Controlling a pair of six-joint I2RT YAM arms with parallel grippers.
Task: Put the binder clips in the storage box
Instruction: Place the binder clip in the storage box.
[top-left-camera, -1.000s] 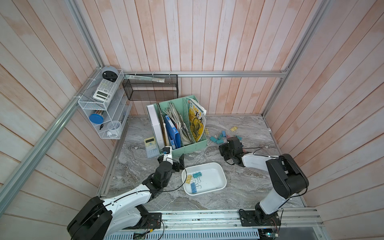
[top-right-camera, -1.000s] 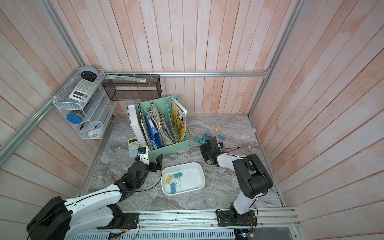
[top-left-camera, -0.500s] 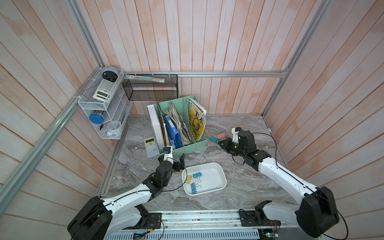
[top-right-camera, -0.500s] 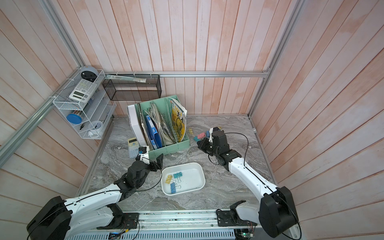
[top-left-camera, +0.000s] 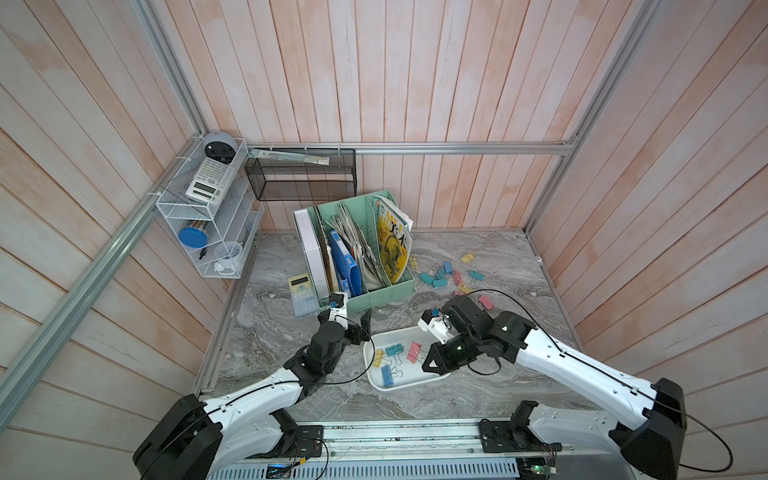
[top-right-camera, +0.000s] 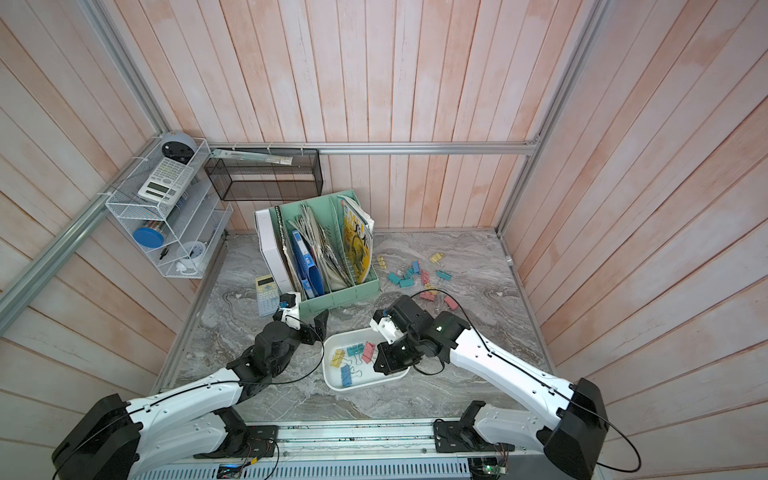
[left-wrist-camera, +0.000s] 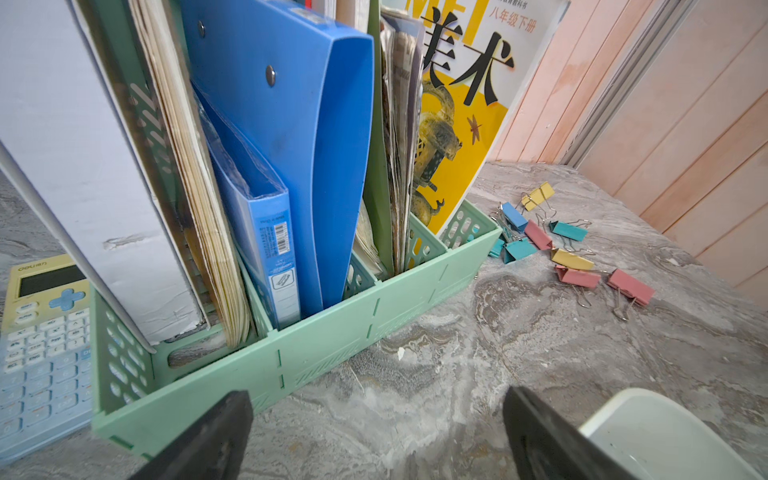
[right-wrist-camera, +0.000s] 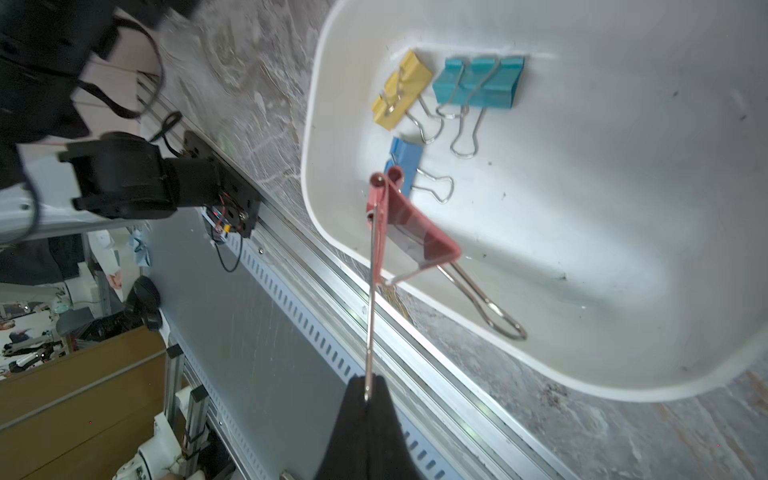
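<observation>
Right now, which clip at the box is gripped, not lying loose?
The pink clip: the right gripper pinches its wire handle over the box; the yellow clip, teal clip and blue clip lie inside.

Smooth, faintly glossy white plastic for the shallow rectangular storage box (right-wrist-camera: 623, 166), flecked with dark specks. Pastel painted metal, with bright silver wire handles, on the small binder clips (left-wrist-camera: 519, 249). Same satin paint on the pink binder clip (right-wrist-camera: 411, 232). Matt black on the right end effector (right-wrist-camera: 368, 388). Grey veined marble-look counter (top-left-camera: 457, 399), smooth with a dull sheen. Matt, perforated mint green plastic file organizer (left-wrist-camera: 332, 353). Inside it, a glossy blue plastic folder (left-wrist-camera: 316, 124) and a shiny yellow paper book cover (left-wrist-camera: 486, 112). Black metal mesh basket (top-left-camera: 299, 183) on the back wall. Brushed aluminium rail (top-left-camera: 457, 148). Whitewashed pink wooden planks (top-left-camera: 415, 83) on the walls, matt and grainy.
</observation>
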